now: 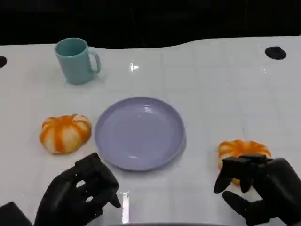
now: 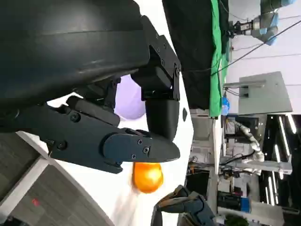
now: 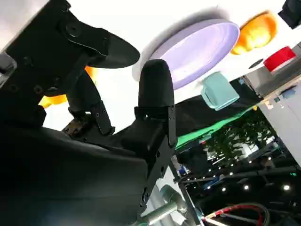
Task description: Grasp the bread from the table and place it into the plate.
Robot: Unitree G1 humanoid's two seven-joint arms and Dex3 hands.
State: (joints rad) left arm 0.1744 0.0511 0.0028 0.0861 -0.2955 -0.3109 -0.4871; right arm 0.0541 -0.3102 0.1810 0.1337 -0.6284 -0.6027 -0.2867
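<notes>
Our left hand's (image 1: 77, 195) fingers (image 1: 101, 175) are curling loosely at the lower left of the head view, apart from each other and gripping nothing, hovering over the white table (image 1: 211, 94). Just above that hand, at the left of the frame, one bread (image 1: 65, 133) is sitting on the table: a round, pumpkin-shaped bun with orange ribs and pale cream stripes between them. At the upper left a teal mug (image 1: 75, 60) is standing upright, its handle pointing right. In the middle of the frame the lavender plate (image 1: 139, 132) is lying flat, with the left bread just beside its rim. At the lower right a second bread (image 1: 243, 151) of the same orange, ribbed look is resting on the table, well apart from the plate. Our right hand (image 1: 261, 188) is reaching over its near edge, fingers curled loosely; whether they are touching the bread we cannot tell.
</notes>
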